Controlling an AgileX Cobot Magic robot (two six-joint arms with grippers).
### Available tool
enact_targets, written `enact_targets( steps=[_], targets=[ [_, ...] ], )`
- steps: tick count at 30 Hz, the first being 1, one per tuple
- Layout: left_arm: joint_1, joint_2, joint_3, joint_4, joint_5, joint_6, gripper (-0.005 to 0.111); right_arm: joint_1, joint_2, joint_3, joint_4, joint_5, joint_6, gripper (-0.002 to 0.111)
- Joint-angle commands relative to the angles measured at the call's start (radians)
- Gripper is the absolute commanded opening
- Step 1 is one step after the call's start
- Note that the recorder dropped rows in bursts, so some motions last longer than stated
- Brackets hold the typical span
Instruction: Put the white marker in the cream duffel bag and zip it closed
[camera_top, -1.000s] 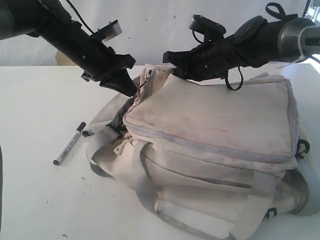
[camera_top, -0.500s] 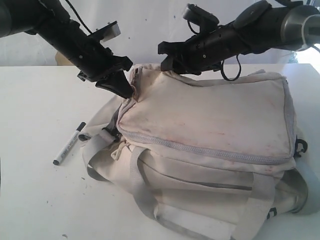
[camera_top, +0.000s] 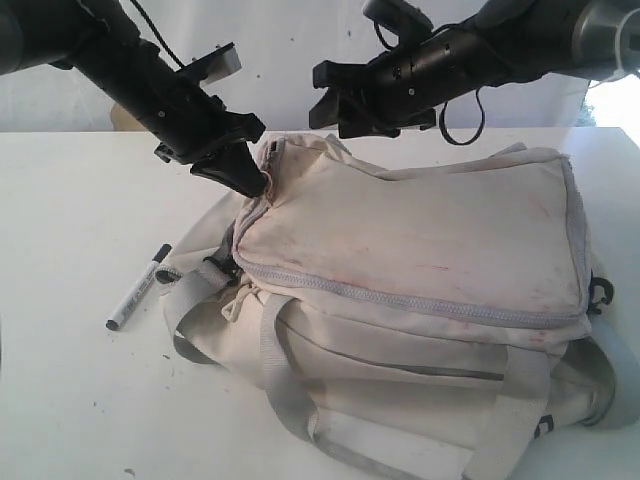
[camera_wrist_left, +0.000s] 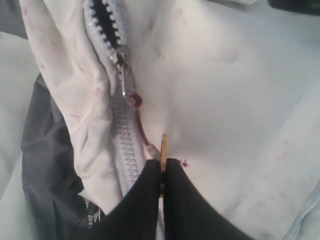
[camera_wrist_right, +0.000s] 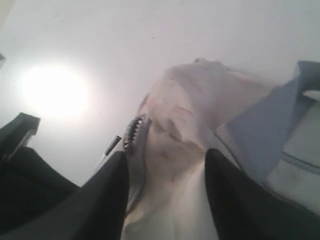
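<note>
The white marker (camera_top: 138, 290) lies on the table left of the cream duffel bag (camera_top: 420, 250), apart from both grippers. My left gripper (camera_top: 247, 181) is at the bag's left end, shut on the thin yellowish zipper pull tab (camera_wrist_left: 163, 150). A reddish cord (camera_wrist_left: 140, 125) joins the tab to the slider (camera_wrist_left: 120, 57), and above the slider the zipper gapes a little. My right gripper (camera_top: 335, 102) hangs open just above the bag's back left corner and holds nothing. In the right wrist view its fingers (camera_wrist_right: 112, 190) stand wide apart over the cream fabric (camera_wrist_right: 175, 150).
The white table (camera_top: 70, 200) reaches out to the left and front of the bag. Grey webbing straps (camera_top: 280, 370) and a strap end (camera_top: 175, 270) trail from the bag toward the marker. The left arm (camera_top: 140, 80) slants down from the upper left.
My right gripper has opened, let go of the bag's fabric and lifted up and back. The raised corner of the bag has sunk. The left gripper keeps its hold in place.
</note>
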Motion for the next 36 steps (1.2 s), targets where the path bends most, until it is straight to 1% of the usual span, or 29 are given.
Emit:
enact_targets(
  steps=[1, 6, 8, 13, 16, 19, 27, 30, 36],
  targets=[
    [0.004, -0.016, 0.005, 0.014, 0.006, -0.007, 0.0, -0.005, 0.009, -0.027, 0.125, 0.026, -0.225, 0.045],
    [0.022, -0.016, 0.005, 0.002, 0.006, -0.026, 0.0, 0.002, 0.033, -0.042, 0.203, 0.032, -0.613, 0.045],
    [0.026, -0.019, 0.005, 0.0, 0.006, -0.028, 0.0, 0.002, 0.048, -0.042, 0.221, 0.028, -0.675, 0.045],
    [0.026, -0.022, 0.005, 0.0, 0.006, -0.024, 0.0, 0.004, 0.083, -0.042, 0.245, -0.007, -0.703, 0.045],
    [0.026, -0.022, 0.005, 0.0, 0.006, -0.024, 0.0, 0.011, 0.108, -0.042, 0.303, -0.014, -0.806, 0.045],
    [0.026, -0.022, 0.005, 0.0, 0.006, -0.024, 0.0, 0.017, 0.137, -0.042, 0.376, -0.021, -0.867, 0.045],
    [0.026, -0.022, 0.005, 0.004, 0.006, -0.02, 0.0, 0.036, 0.181, -0.04, 0.386, -0.043, -0.871, 0.045],
    [0.026, -0.022, 0.005, 0.006, 0.006, -0.02, 0.0, 0.036, 0.187, -0.04, 0.386, -0.068, -0.871, 0.04],
    [0.026, -0.022, 0.005, 0.006, 0.006, -0.018, 0.0, 0.036, 0.187, -0.04, 0.382, -0.116, -0.871, 0.021]
  ],
)
